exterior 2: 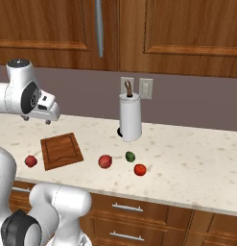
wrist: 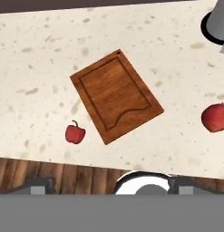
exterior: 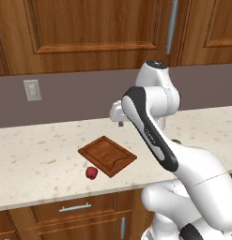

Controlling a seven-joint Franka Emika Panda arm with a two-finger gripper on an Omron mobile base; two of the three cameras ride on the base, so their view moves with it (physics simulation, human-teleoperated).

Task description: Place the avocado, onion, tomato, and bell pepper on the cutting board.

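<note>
Above the worktop (exterior 2: 187,144): your claw (exterior 2: 37,119) hangs spread wide, empty.
Cutting board (wrist: 116,95): bare.
Bell pepper (wrist: 75,133): just beside the board.
Onion (exterior 2: 105,161), avocado (exterior 2: 130,156), tomato (exterior 2: 140,169): clustered apart from it.

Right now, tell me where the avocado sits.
In the right base view the avocado lies on the counter, between the larger pinkish-red onion and the tomato, in front of the paper towel holder.
</note>
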